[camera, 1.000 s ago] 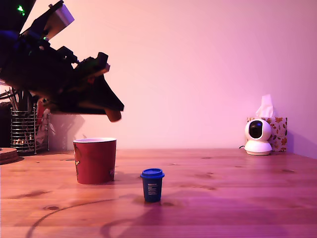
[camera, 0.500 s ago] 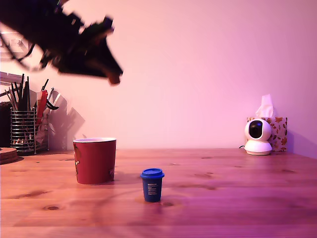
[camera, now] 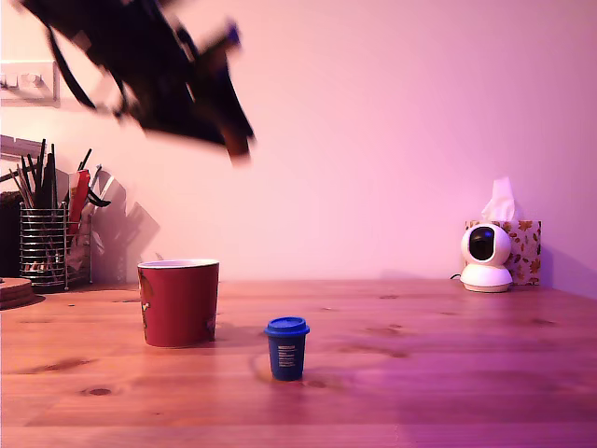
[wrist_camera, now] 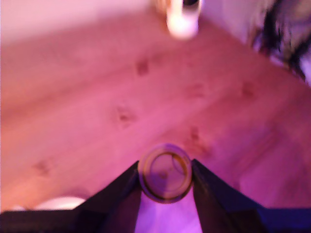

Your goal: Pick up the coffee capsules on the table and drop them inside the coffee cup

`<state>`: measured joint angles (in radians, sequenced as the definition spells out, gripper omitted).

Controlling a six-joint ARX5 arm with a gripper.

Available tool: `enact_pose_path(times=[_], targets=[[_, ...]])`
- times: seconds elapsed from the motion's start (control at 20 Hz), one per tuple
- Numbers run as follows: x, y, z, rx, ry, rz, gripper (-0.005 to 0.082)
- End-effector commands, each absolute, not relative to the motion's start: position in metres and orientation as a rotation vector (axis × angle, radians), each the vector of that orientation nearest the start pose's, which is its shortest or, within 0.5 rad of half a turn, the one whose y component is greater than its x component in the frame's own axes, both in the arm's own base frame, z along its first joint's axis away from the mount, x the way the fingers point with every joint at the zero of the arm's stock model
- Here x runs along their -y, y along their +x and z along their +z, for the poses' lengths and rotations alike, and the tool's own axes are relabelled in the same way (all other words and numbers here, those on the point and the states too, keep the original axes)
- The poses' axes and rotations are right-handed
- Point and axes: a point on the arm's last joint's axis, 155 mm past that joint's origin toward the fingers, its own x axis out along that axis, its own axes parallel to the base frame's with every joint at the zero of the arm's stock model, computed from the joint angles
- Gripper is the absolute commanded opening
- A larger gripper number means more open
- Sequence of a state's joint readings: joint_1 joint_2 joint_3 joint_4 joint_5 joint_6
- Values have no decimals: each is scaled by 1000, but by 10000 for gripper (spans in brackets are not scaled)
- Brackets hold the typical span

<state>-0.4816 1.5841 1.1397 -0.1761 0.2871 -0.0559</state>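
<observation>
So, in the exterior view the arm is way up high toward the exterior view's left, dark and motion-blurred, with the gripper (camera: 238, 145) angled down and toward the exterior view's right. There's a small brownish bit at its tip, but it's too smeared to make out from this angle. Down on the wooden table (camera: 420, 364) the red coffee cup (camera: 178, 301) stands upright, and the blue capsule (camera: 286, 348) stands upright too, a bit nearer the camera and just off to the exterior view's right of the cup, not touching it. The gripper is well above both of them. At the far left edge of the exterior view there's a wire utensil holder (camera: 42, 245) with dark tools sticking out of it, and over on the far right a little white camera (camera: 485, 258) sits in front of a tissue box (camera: 519, 245).

Wrist view is pretty blurry, but this is where you actually see it: the two dark fingers (wrist_camera: 119, 196) are clamped on a brown capsule (wrist_camera: 165, 172), one on each side, with its round end facing the lens. Below it is bare table wood with knots. The pale rim of the coffee cup (wrist_camera: 60, 202) peeks in at the edge of the picture beside one finger, and the white camera (wrist_camera: 183, 18) shows up as a pale blob far across the table.
</observation>
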Motion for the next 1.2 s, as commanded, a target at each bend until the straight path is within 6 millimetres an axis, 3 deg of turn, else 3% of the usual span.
enact_pose_path(times=[0.0, 0.2, 0.75, 1.15], targets=[[266, 398, 164, -698, 19, -722, 232], [267, 400, 142, -797, 53, -720, 232], [266, 400, 145, -821, 63, -714, 232], [222, 405, 144, -923, 64, -629, 232]])
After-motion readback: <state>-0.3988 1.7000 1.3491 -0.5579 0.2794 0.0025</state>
